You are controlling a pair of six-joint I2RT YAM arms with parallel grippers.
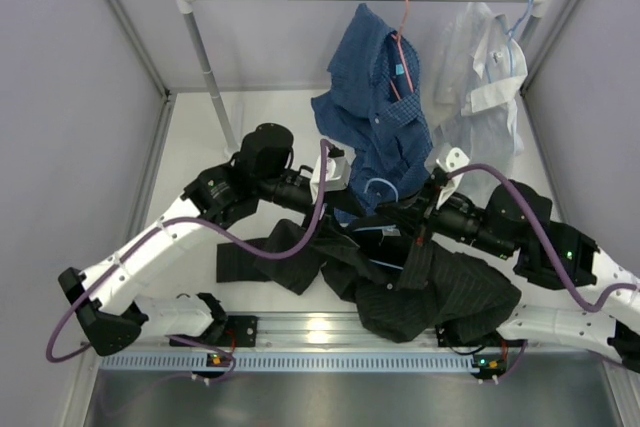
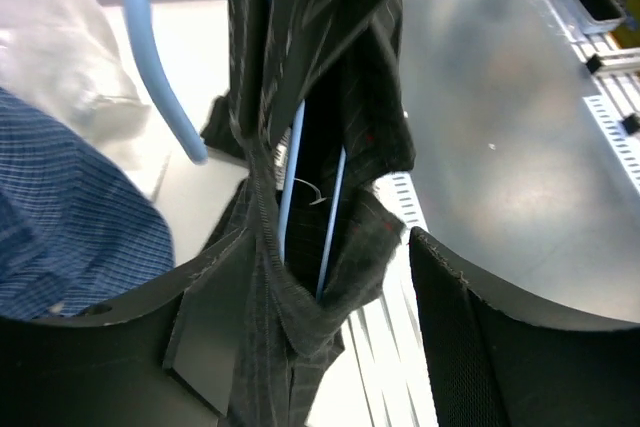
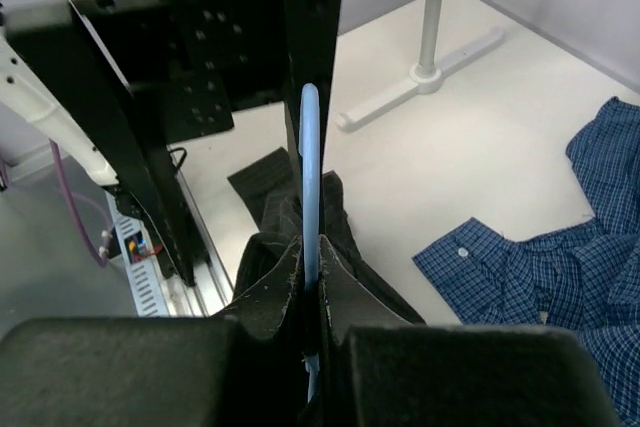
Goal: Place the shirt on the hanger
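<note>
Middle of the desk is jammed: the black shirt is heaped across front-centre and right, and the blue checked shirt hangs off the rail right down into that spot. The white shirt fills the back right, and the slanted rack pole cuts across the back left. There are bare patches left of the pole and between pole and blue shirt. The left gripper has wide jaws stuffed with cloth, and the right gripper is pinched on the hanger, no gap.
</note>
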